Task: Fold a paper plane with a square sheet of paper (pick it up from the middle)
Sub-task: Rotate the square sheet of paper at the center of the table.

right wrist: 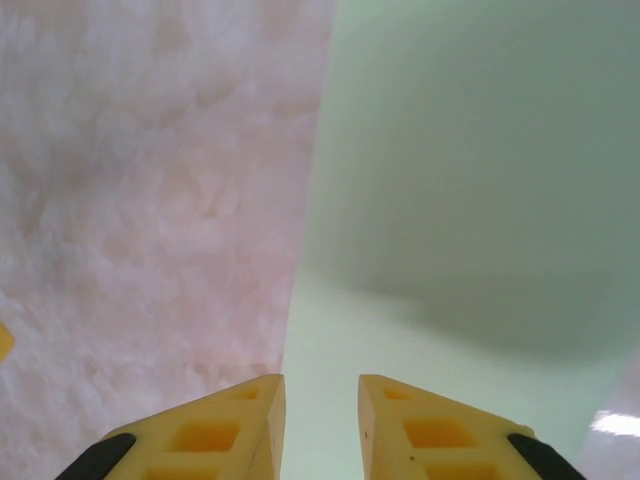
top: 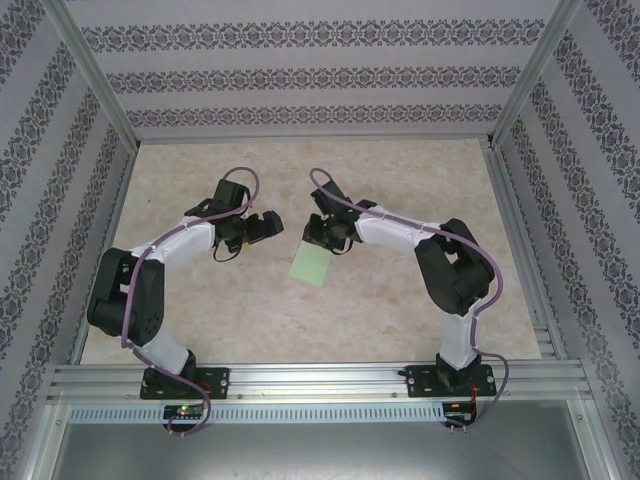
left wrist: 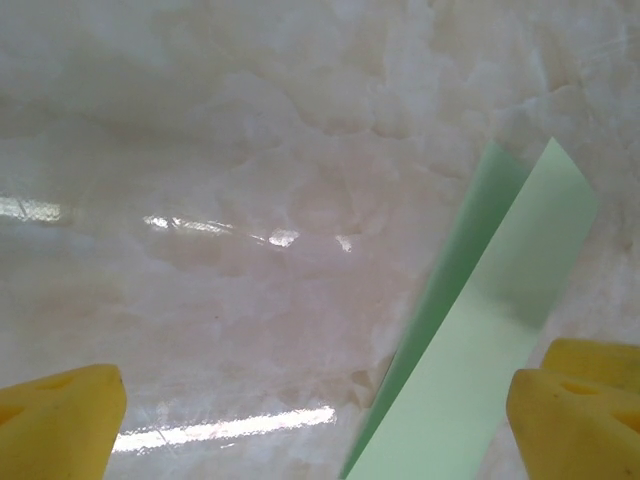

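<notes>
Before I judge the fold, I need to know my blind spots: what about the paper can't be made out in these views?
Top external: the square sheet of paper is too small to show creases; its far edge is hidden by the right jaws.
Left wrist: the paper is cut off by the bottom edge.
Right wrist: the paper runs off the top and right edges; a shadow dims it.

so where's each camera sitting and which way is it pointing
top external: above and behind, looking down on the table; both arms, left pincer, right pincer.
left wrist: looks down at the table; its yellow fingers at the bottom corners.
right wrist: looks down close; its fingers at the bottom edge.
shared: all three see the green paper.
</notes>
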Robot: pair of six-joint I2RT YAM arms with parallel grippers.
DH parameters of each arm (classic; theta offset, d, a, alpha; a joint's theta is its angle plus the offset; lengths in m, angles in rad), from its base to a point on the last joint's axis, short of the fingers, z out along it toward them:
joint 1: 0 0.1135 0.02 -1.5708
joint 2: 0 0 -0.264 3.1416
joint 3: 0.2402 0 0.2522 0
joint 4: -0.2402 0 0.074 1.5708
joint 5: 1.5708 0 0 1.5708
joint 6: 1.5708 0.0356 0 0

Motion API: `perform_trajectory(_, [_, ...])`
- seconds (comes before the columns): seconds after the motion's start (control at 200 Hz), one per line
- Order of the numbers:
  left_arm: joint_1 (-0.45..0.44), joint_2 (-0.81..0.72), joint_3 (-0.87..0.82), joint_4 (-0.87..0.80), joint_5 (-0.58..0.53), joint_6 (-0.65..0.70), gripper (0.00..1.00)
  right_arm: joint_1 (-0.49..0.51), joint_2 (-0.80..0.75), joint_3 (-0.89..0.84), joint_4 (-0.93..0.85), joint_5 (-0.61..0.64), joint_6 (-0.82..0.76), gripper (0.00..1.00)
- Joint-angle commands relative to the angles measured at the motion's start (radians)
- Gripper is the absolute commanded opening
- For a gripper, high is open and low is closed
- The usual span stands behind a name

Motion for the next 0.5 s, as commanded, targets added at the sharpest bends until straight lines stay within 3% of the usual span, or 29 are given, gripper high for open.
perform_trajectory(0.0, [0.010,-0.030,-0.011,0.074,-0.009,0.038,1.00,-0.037,0.038,0.068,-0.073,-0.001,-0.089,0.28])
perform_trajectory(0.155, [0.009,-0.038,-0.012,0.096,-0.032,0.033,1.00,-0.077,0.111,0.154,-0.108,-0.048,-0.131,0.27])
perform_trajectory(0.315, [0.009,-0.033,-0.013,0.128,0.015,0.021,1.00,-0.098,0.203,0.244,-0.132,-0.091,-0.150,0.24])
perform_trajectory(0.495, [0.001,-0.017,0.002,0.144,0.064,0.000,1.00,-0.114,0.263,0.290,-0.173,-0.054,-0.150,0.21])
